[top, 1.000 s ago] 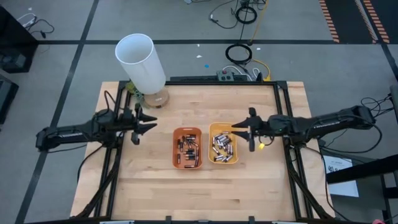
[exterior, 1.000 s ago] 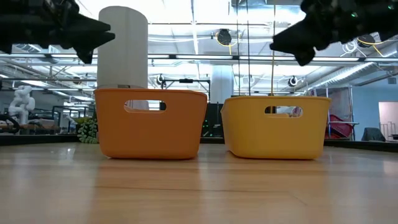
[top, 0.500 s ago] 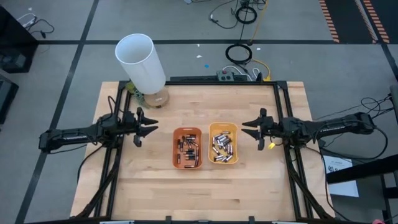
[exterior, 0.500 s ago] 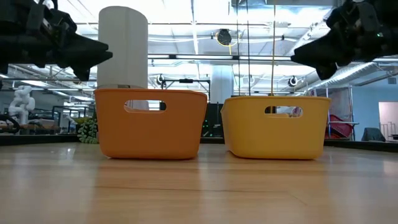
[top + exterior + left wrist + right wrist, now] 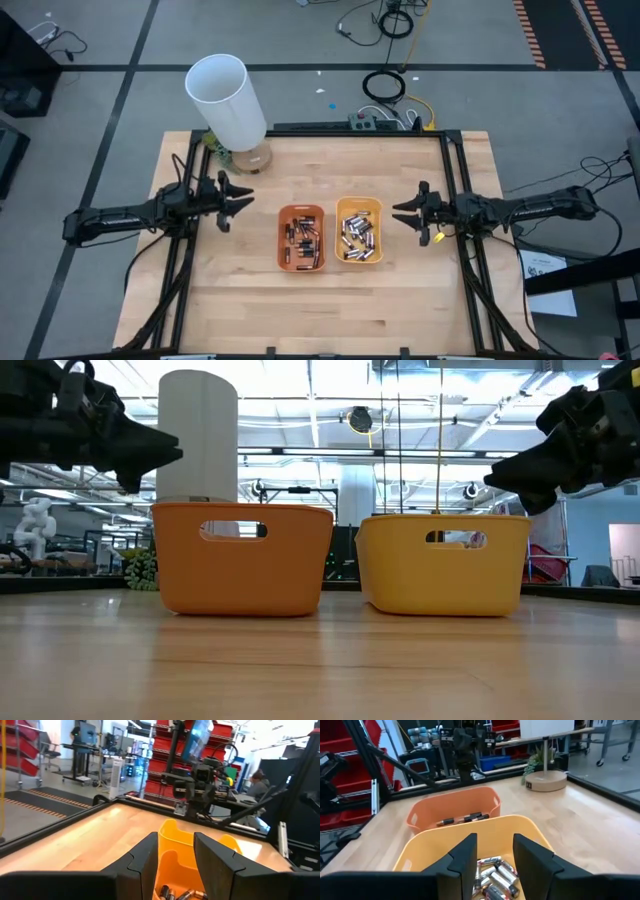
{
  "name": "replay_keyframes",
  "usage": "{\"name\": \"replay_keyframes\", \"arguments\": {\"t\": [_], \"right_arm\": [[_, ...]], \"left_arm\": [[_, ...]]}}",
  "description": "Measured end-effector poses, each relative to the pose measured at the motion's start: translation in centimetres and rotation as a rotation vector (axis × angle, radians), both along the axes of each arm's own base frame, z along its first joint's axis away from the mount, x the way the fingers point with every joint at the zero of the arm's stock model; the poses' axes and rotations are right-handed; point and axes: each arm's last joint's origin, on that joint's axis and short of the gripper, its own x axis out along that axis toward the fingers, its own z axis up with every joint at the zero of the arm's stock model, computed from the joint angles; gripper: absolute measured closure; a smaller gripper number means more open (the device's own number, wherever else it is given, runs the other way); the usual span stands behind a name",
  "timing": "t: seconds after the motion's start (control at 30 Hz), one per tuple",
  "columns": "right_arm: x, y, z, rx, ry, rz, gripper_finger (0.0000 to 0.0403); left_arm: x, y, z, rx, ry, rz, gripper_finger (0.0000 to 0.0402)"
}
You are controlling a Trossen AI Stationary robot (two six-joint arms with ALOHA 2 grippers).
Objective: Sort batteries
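Our right gripper [image 5: 404, 213] has drawn back rightward off the yellow tray [image 5: 358, 230]; both it and our left gripper [image 5: 237, 200] hang parted, empty; batteries [image 5: 356, 236] look sorted.

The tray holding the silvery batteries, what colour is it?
Yellow tray; the high view shows it best.

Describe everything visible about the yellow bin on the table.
The yellow bin is a small rectangular tub of smooth, slightly glossy plastic with rounded corners and an oval handle cutout in its end wall. It stands upright on the wooden table, to the right of the orange bin, with a narrow gap between them. Inside lies a loose heap of silvery batteries. No gripper touches it; the right gripper hovers open just beside it.
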Motion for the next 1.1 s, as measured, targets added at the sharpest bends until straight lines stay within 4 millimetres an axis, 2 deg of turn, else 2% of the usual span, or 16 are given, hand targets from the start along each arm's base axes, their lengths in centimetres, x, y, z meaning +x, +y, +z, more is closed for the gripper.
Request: {"name": "replay_keyframes", "arguments": {"t": [0.3,0.5,0.73,0.93,1.1], "right_arm": [[-0.4,-0.1,-0.2,-0.030,-0.005,-0.007,0.0286],[-0.7,-0.1,-1.1,-0.132,0.101,0.009,0.0286],[-0.7,0.3,-1.6,-0.202,0.145,0.157,0.0286],[-0.7,0.3,-1.6,-0.173,0.144,0.154,0.0286],[-0.7,0.3,-1.6,-0.170,0.144,0.154,0.0286]], "left_arm": [[0.0,0.1,-0.2,-0.001,0.018,0.035,0.0267],[0.0,0.3,-1.0,-0.022,0.095,0.102,0.0267],[-0.2,0.6,-1.1,-0.066,0.102,0.221,0.0267],[-0.2,0.6,-1.3,-0.079,0.111,0.223,0.0267],[-0.2,0.6,-1.3,-0.014,0.132,0.220,0.0267]]}}
